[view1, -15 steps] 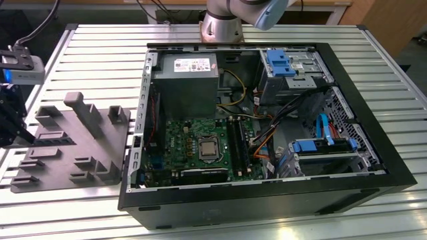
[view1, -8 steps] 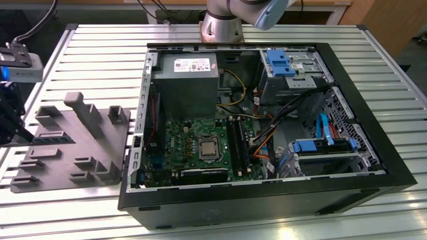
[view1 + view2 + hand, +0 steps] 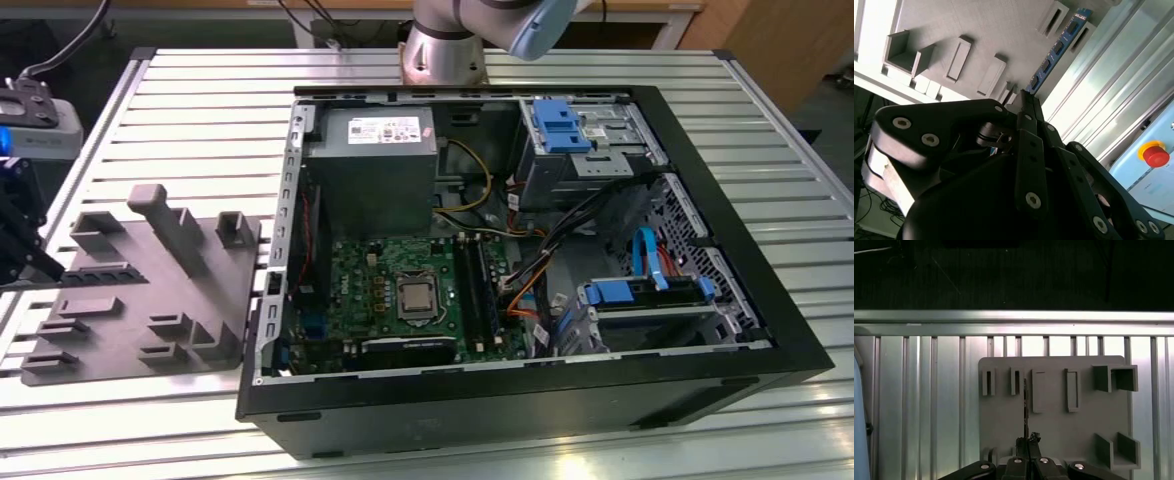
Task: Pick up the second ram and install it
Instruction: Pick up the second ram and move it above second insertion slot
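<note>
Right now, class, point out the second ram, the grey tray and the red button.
second ram (image 3: 1058, 48), second wrist view, on its blue board face.
grey tray (image 3: 1064, 430), first wrist view, on its bare base.
red button (image 3: 1155, 154), second wrist view, on its cap.

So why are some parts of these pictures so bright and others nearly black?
First wrist view: the table slats glare white, the background beyond its edge is near black. Second wrist view: slats beside the second ram are washed out, the tool looms as a dark shape. Exterior view: even light, soft shadows inside the computer case.
</note>
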Motion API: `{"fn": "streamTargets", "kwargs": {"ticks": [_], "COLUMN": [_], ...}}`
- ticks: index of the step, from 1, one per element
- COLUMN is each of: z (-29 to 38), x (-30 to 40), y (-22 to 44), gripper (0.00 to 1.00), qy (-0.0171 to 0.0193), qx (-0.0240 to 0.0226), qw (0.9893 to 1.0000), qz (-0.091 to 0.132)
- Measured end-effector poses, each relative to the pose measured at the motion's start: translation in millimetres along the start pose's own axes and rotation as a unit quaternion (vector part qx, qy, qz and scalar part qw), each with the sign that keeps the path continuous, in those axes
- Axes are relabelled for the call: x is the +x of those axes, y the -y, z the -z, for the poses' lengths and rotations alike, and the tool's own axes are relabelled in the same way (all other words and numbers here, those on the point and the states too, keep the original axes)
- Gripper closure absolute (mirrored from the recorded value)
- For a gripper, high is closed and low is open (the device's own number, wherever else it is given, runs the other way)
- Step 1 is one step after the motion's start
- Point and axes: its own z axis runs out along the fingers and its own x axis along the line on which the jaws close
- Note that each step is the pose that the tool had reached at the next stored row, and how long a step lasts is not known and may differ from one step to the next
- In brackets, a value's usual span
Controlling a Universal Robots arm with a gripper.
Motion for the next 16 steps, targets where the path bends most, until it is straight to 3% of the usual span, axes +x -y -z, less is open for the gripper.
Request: {"fn": "streamTargets", "kwargs": {"ticks": [16], "z": [15.7], "x": [-0.5], "y": [-0.5], "gripper": [0.88], "qy": [0.002], "qx": [0.0027], "qw": [1.0], "qz": [0.0]}}
